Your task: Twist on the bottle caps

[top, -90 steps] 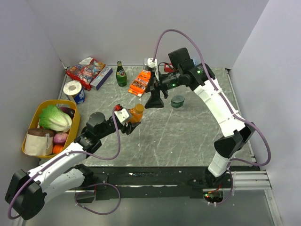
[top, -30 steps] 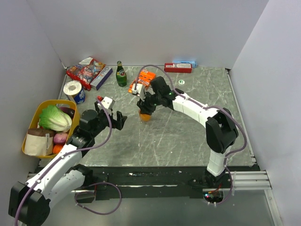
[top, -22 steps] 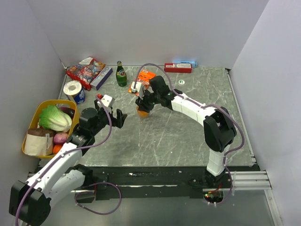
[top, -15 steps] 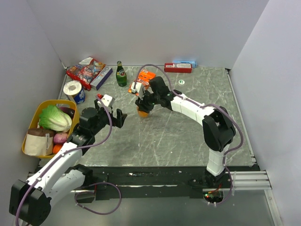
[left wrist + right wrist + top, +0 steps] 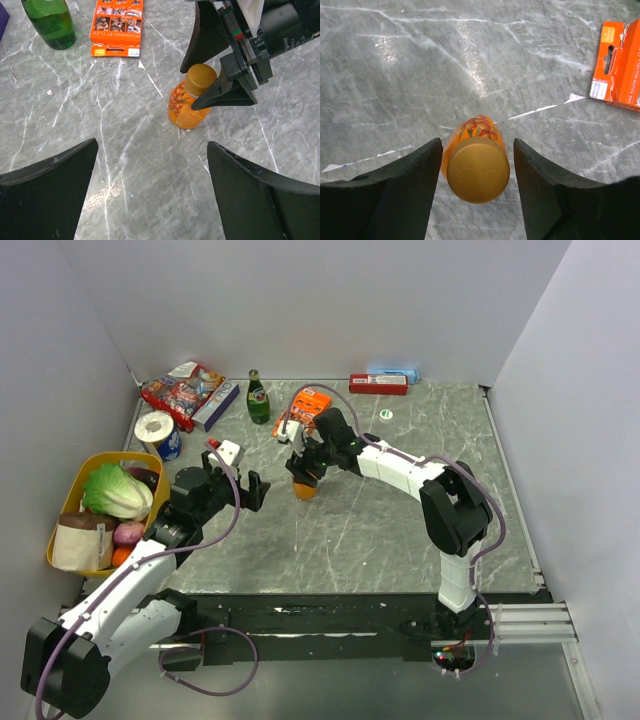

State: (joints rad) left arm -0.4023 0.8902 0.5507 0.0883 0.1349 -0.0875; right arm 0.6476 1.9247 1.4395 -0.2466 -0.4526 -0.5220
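Note:
A squat orange bottle stands upright on the grey marble table. An orange-brown cap sits on its neck. My right gripper is open and straddles the cap, with a thin gap on each side. In the left wrist view the same bottle and its cap stand between the right fingers. My left gripper is wide open and empty, a short way left of the bottle. A whitish cap with a green mark lies far back on the table.
A tall green glass bottle and an orange razor pack lie just behind the orange bottle. A yellow basket of vegetables stands at the left edge. A snack bag, a tape roll and a red box sit along the back.
The right jaws have spread off the orange-brown cap. Earlier the left gripper held the orange bottle; it has let go and drawn back to the left.

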